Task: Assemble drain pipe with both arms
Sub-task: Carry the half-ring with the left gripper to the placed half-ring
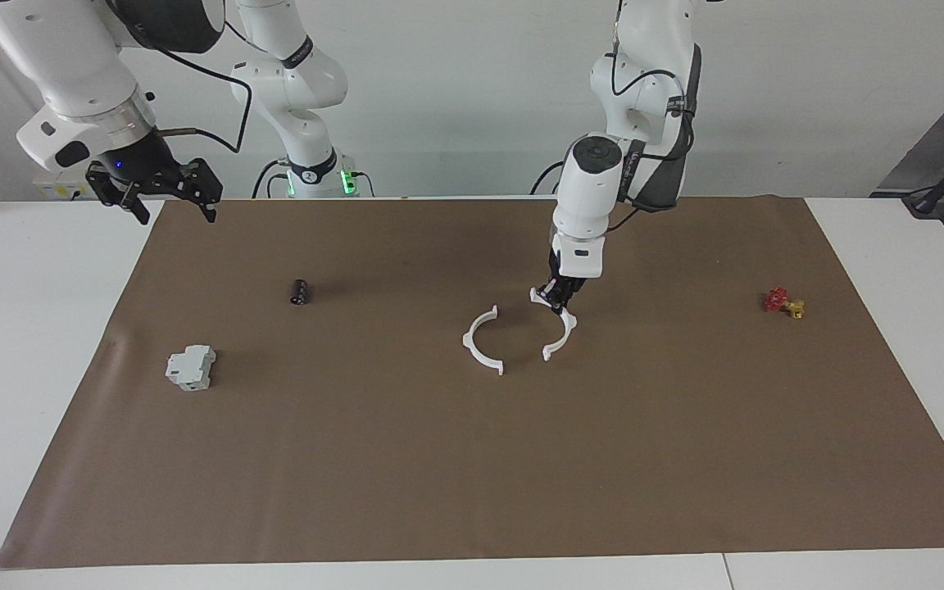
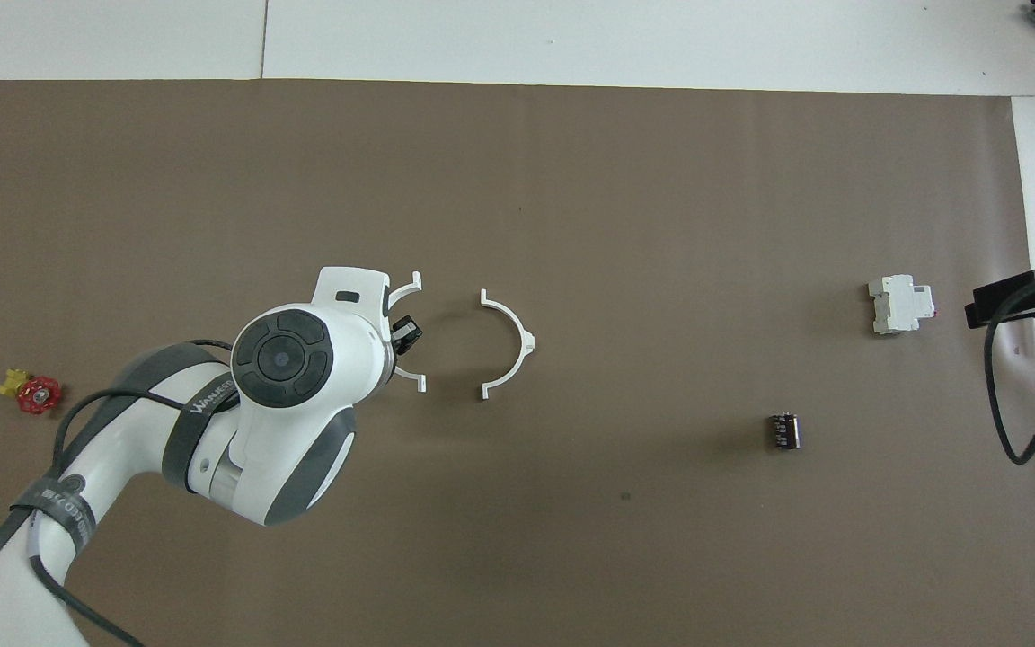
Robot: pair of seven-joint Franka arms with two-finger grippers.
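**Two thin half rings, one already in the left gripper's fingers**

The drain pipe is in two white plastic half rings near the middle of the brown mat [image 1: 406, 459], their open sides facing each other with a gap between. The left gripper [image 1: 558, 297] holds the half ring toward the left arm's end [image 1: 558, 326] above the mat, its fingers closed narrowly across the thin band near the end nearer to the robots. The other half ring [image 1: 480, 340] lies free on the mat, just beside the first and not touching it.

The right gripper [image 1: 167, 195] waits over the mat's edge at the right arm's end, its fingers spread wide and holding nothing.

Both pieces look very light and thin, stiff enough to keep their curve but likely to flex or skate on the mat if pushed. I would judge the best hold to be across the band's flat faces, away from the small end tabs, since those tabs must stay free to meet. A pinch close to one end may let the piece swing, so a slow approach looks wise

A grey block [image 1: 191, 367], a small dark cylinder [image 1: 299, 291] and a red-and-yellow valve [image 1: 783, 302] lie well apart from the work
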